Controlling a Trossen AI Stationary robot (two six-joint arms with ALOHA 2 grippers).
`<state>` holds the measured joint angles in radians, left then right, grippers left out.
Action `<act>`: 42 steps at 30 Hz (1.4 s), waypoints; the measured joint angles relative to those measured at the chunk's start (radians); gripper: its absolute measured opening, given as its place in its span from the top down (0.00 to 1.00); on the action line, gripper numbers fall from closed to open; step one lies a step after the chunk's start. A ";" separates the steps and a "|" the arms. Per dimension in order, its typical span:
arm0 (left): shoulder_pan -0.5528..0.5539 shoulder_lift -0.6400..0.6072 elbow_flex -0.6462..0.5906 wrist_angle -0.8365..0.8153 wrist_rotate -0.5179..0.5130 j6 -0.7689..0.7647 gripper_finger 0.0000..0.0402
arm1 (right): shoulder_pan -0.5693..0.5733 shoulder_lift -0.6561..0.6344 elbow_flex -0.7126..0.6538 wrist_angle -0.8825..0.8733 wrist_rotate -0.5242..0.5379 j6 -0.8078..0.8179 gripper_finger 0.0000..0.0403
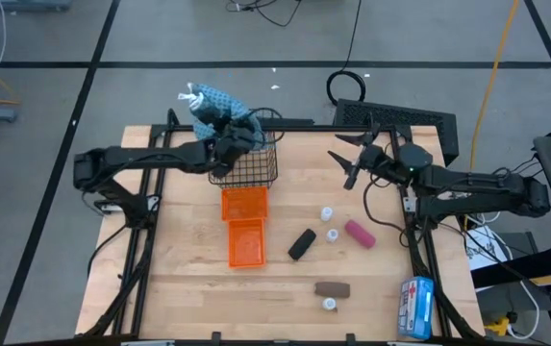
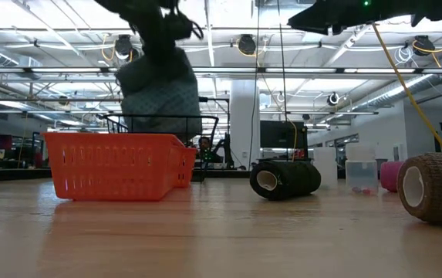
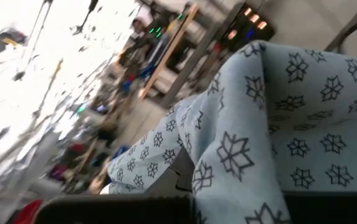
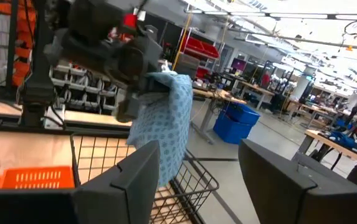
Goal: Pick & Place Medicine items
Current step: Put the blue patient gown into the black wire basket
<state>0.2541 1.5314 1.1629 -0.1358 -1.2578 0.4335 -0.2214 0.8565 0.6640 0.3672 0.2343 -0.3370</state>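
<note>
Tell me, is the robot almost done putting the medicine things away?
Not nearly. Nothing looks put away yet. The left hand holds the blue pouch over the black wire basket. Still on the table: three white vials, black roll, pink roll, brown roll. The right hand waits open.

The high view looks straight down on the whole table (image 1: 188, 288); the low view sits at tabletop height, facing level across it into the room. The left wrist view is pressed close against the cloth pouch (image 3: 278, 124), which the right wrist view frames from farther off above the wire basket (image 4: 184, 180).
</note>
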 joint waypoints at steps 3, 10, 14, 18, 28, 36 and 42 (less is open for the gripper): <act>0.011 0.040 0.000 0.036 -0.001 0.001 0.97 | -0.011 0.012 0.000 0.002 0.000 0.002 0.49; 0.009 0.120 0.000 0.061 0.000 -0.049 0.98 | -0.037 0.018 0.000 0.002 0.000 0.035 0.50; 0.038 0.160 0.000 0.084 -0.003 -0.080 0.96 | -0.044 0.018 0.000 0.002 -0.002 0.036 0.50; 0.085 0.183 0.000 0.123 -0.002 -0.065 0.95 | -0.046 0.018 0.000 0.002 -0.003 0.037 0.50; 0.111 0.182 0.000 0.206 0.074 -0.025 0.94 | -0.046 0.018 0.000 -0.004 -0.003 0.037 0.50; 0.049 0.184 0.000 -0.132 0.296 -0.364 0.96 | -0.046 0.018 0.000 -0.007 -0.003 0.037 0.50; 0.020 0.184 0.000 -0.311 0.450 -0.534 0.94 | -0.046 0.018 0.000 -0.006 -0.003 0.035 0.50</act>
<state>0.2743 1.7157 1.1629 -0.4470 -0.8079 -0.1005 -0.2672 0.8742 0.6640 0.3610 0.2310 -0.3023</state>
